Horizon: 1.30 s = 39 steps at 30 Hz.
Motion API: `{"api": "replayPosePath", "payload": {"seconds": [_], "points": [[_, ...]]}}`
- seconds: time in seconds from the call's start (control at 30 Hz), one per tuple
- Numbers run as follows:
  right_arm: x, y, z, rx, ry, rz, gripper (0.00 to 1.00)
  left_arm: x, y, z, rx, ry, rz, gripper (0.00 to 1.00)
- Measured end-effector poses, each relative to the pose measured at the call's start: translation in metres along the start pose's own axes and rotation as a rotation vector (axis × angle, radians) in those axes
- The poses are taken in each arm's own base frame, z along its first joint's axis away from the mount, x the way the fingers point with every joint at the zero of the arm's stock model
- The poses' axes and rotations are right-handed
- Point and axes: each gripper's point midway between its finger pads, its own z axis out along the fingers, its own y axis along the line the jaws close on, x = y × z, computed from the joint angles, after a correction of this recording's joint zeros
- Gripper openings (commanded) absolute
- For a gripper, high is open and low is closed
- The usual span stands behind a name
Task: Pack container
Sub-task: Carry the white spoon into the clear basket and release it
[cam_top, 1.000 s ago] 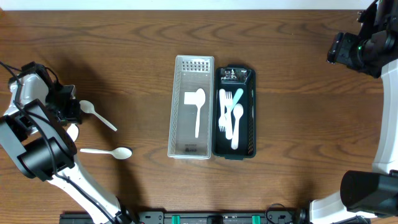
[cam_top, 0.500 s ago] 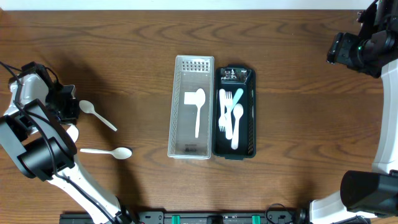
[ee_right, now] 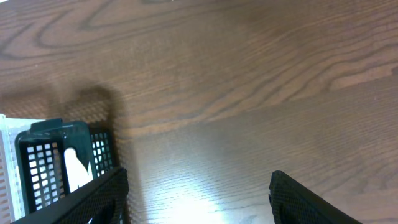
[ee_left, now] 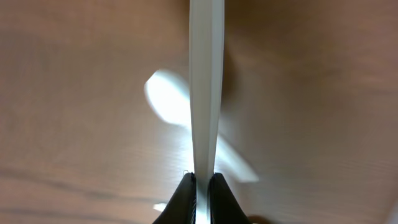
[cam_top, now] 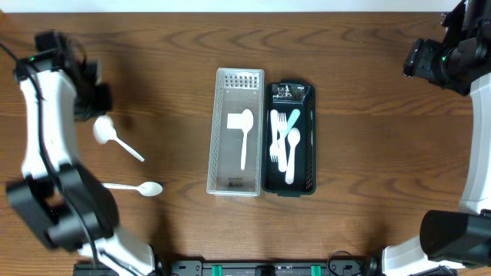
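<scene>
My left gripper (ee_left: 200, 186) is shut on a flat white utensil handle (ee_left: 205, 81), held above the table. In the overhead view this gripper (cam_top: 92, 101) is at the far left and the held utensil is partly in view just in front of it. A white spoon (cam_top: 115, 139) lies just below it, blurred in the left wrist view (ee_left: 168, 99). A second white spoon (cam_top: 138, 188) lies nearer the front. The white basket (cam_top: 217, 130) holds one white serving spoon (cam_top: 245, 134). The black basket (cam_top: 313, 138) holds several white and teal utensils (cam_top: 285, 142). My right gripper (ee_right: 199, 205) is open and empty at the far right (cam_top: 418, 60).
The two baskets stand side by side at the table's middle. A corner of the black basket (ee_right: 56, 155) shows at the left of the right wrist view. Bare wood lies between the baskets and each arm.
My left arm has swung from the left edge up and toward the back, lifted off the table. The two loose spoons and the right arm have stayed put.
</scene>
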Motion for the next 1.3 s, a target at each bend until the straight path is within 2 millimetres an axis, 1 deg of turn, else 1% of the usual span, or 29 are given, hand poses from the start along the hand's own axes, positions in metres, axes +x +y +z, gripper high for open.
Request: {"api": "replayPosePath", "payload": {"seconds": [0.03,0.07,0.1,0.13,0.2,0.27,0.33,0.43,0.47,0.5,0.57,0.63,0.7,0.73,0.77,0.8,0.9,1.0,1.03,1.07,1.1,1.13,1.23,1.3], "points": [[-0.001,0.000,0.000,0.000,-0.003,0.000,0.76,-0.006,-0.017,-0.018,0.016,-0.052,0.016,0.06],[-0.001,0.000,0.000,-0.001,-0.005,0.000,0.76,-0.011,-0.044,-0.040,0.046,-0.113,0.043,0.06],[-0.002,0.000,0.000,-0.001,-0.007,0.000,0.76,-0.012,-0.068,-0.057,0.076,-0.158,0.070,0.06],[-0.002,0.000,0.000,-0.001,-0.008,0.000,0.76,-0.012,-0.088,-0.070,0.103,-0.187,0.096,0.06],[-0.002,0.000,0.000,-0.002,-0.009,-0.002,0.76,-0.005,-0.131,-0.086,0.159,-0.216,0.157,0.06],[-0.002,0.000,0.000,-0.001,-0.009,-0.002,0.77,0.006,-0.172,-0.092,0.212,-0.212,0.211,0.06],[-0.002,0.000,0.000,-0.001,-0.010,-0.004,0.77,0.017,-0.205,-0.090,0.250,-0.187,0.261,0.06],[-0.002,0.000,0.000,-0.002,-0.010,-0.005,0.77,0.034,-0.247,-0.080,0.288,-0.140,0.331,0.06],[-0.002,0.000,0.000,-0.002,-0.010,-0.005,0.77,0.038,-0.257,-0.076,0.295,-0.126,0.350,0.06],[-0.002,0.000,0.000,-0.002,-0.010,-0.005,0.77,0.045,-0.270,-0.069,0.300,-0.100,0.377,0.06],[-0.002,0.000,0.000,-0.002,-0.010,-0.005,0.77,0.052,-0.283,-0.058,0.300,-0.066,0.403,0.06],[-0.002,0.000,0.000,-0.002,-0.009,-0.005,0.77,0.061,-0.295,-0.040,0.294,-0.012,0.424,0.06],[-0.001,0.000,0.000,-0.001,-0.005,-0.006,0.77,0.067,-0.301,-0.019,0.277,0.042,0.434,0.06],[-0.001,0.000,0.000,-0.001,-0.003,-0.009,0.77,0.070,-0.302,-0.005,0.264,0.076,0.435,0.06],[-0.001,0.000,0.000,0.000,-0.002,-0.011,0.76,0.071,-0.302,0.004,0.256,0.096,0.435,0.06],[0.000,0.000,0.000,0.000,-0.002,-0.013,0.77,0.073,-0.302,0.017,0.244,0.128,0.434,0.06],[0.000,0.000,0.000,0.000,0.002,-0.017,0.77,0.079,-0.302,0.045,0.218,0.193,0.431,0.06],[0.001,0.000,0.000,0.001,0.005,-0.020,0.77,0.087,-0.300,0.068,0.196,0.252,0.438,0.06],[0.001,0.000,0.000,0.001,0.004,-0.020,0.77,0.089,-0.300,0.072,0.193,0.262,0.444,0.11],[0.001,0.000,0.000,0.001,0.005,-0.021,0.77,0.090,-0.299,0.075,0.191,0.269,0.457,0.24],[0.001,0.000,0.000,0.001,0.005,-0.021,0.77,0.091,-0.299,0.076,0.192,0.271,0.468,0.36],[0.001,0.000,0.000,0.001,0.005,-0.023,0.77,0.091,-0.299,0.076,0.192,0.272,0.474,0.37],[0.001,0.000,0.000,0.001,0.006,-0.023,0.77,0.091,-0.299,0.076,0.197,0.268,0.506,0.36],[0.001,0.000,0.000,0.001,0.005,-0.024,0.77,0.091,-0.299,0.076,0.198,0.267,0.525,0.39]]}}
